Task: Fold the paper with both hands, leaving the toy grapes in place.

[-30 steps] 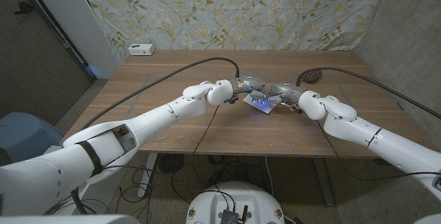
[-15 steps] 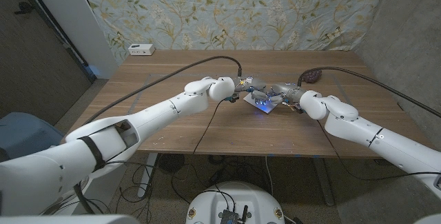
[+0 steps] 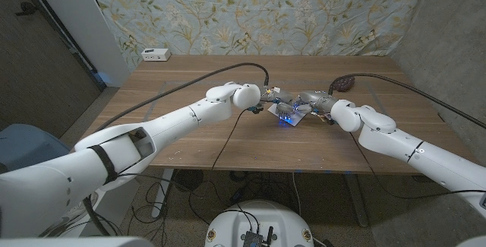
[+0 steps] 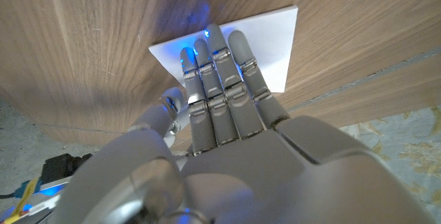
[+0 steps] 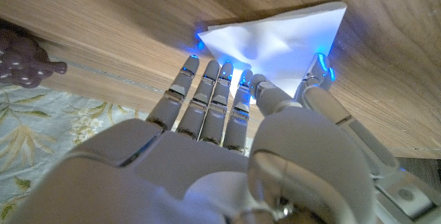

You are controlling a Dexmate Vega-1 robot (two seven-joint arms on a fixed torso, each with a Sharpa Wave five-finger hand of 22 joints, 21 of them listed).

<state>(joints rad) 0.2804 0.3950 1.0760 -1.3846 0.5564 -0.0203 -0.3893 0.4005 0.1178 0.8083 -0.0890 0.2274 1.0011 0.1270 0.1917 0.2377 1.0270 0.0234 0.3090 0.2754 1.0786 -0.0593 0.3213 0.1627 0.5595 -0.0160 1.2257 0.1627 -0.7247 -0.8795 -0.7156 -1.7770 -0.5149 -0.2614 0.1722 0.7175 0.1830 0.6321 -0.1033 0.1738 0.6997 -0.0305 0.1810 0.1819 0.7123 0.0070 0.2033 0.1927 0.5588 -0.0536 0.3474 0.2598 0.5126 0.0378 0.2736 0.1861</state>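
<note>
Paper (image 3: 287, 112) is lying near the middle of the wooden table (image 3: 190, 137), between the two hands, and it is looking white with a blue glow on it. In the left wrist view the sheet (image 4: 272, 48) is showing flat with clean straight edges and sharp corners. In the right wrist view it (image 5: 282, 41) is showing soft creases and one pointed corner. The left hand (image 3: 269, 95) is reaching over the paper with its fingers (image 4: 220, 72) straight and pressed together, the tips lying on the sheet. The right hand (image 3: 311, 100) is keeping its fingers (image 5: 207, 93) a little spread, tips at the paper's edge. Toy grapes (image 3: 342, 83) are sitting well apart, behind the right hand.
</note>
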